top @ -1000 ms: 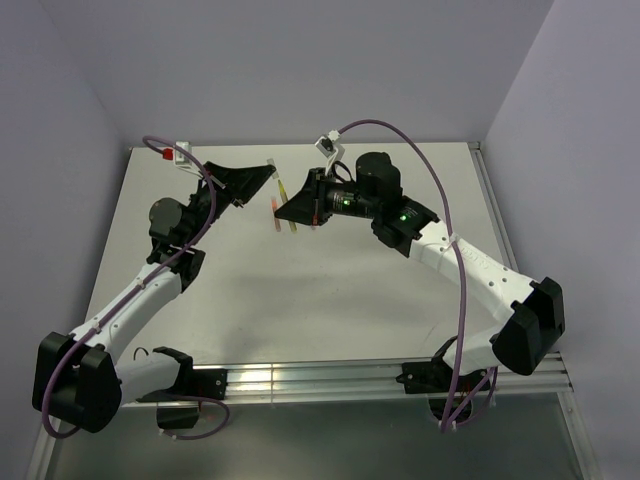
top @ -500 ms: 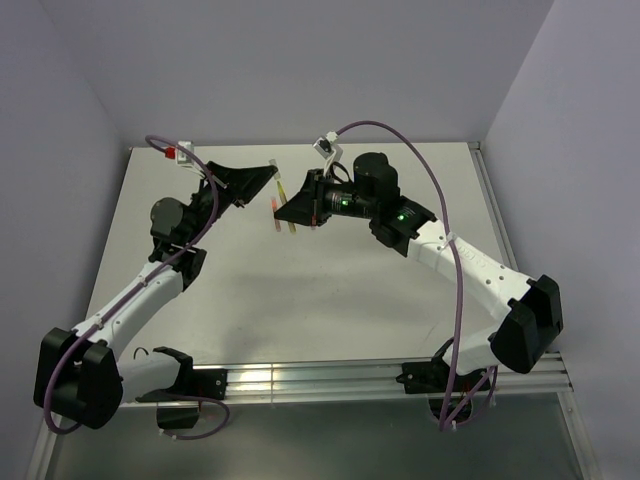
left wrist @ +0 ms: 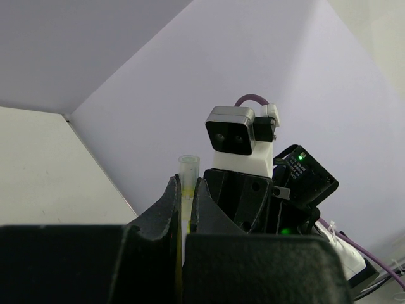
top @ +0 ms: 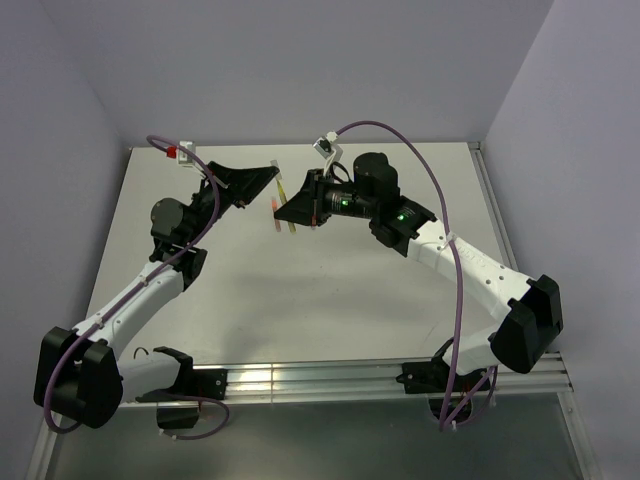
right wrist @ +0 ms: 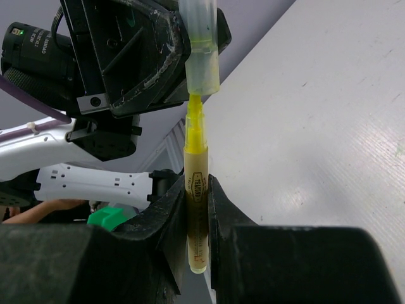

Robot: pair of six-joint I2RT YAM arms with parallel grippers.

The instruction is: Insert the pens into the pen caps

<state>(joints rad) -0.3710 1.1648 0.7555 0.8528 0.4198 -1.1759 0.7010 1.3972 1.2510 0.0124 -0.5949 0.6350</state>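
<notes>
My right gripper [right wrist: 196, 183] is shut on the yellow-green pen [right wrist: 195, 171] and holds it upright in the air. The pen's tip sits right at the open mouth of the cream-yellow cap [right wrist: 202, 60]. My left gripper [left wrist: 185, 187] is shut on that cap [left wrist: 188, 170]. In the top view the left gripper [top: 272, 170] and the right gripper [top: 283, 203] meet tip to tip above the far middle of the table. A small orange-red piece [top: 274, 211] and a yellowish piece [top: 292, 229] show just below them. The other pens and caps are hidden.
The white table [top: 330, 290] is closed in by lilac walls at the back and both sides. A metal rail [top: 320, 380] runs along the near edge. Purple cables [top: 440, 200] loop over both arms.
The right gripper has hardly moved. The left arm has hardly moved.
</notes>
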